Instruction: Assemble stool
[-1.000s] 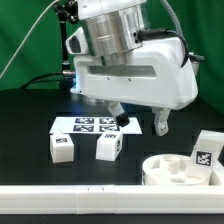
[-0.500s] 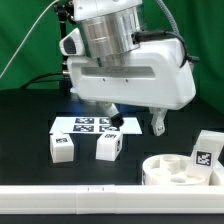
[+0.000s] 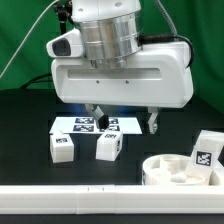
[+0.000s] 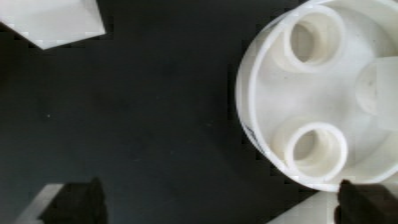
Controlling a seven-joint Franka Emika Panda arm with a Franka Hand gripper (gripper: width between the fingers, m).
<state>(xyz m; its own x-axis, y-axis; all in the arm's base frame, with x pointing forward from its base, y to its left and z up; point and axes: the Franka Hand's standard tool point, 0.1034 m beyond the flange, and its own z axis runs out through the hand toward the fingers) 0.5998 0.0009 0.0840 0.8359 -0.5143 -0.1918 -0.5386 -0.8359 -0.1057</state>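
gripper (image 3: 125, 120) hangs over the table, jaws wide apart, nothing in them.
seat disc (image 3: 178, 172) at ext view's lower right, one leg (image 3: 207, 150) leaning in it; two other legs (image 3: 62, 147) near the marker board (image 3: 90, 124).

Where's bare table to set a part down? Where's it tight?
Bare table at the exterior view's far left, beside the end leg; narrow strip between the second leg and the seat. Crowded: marker board by both legs, third leg in the seat.
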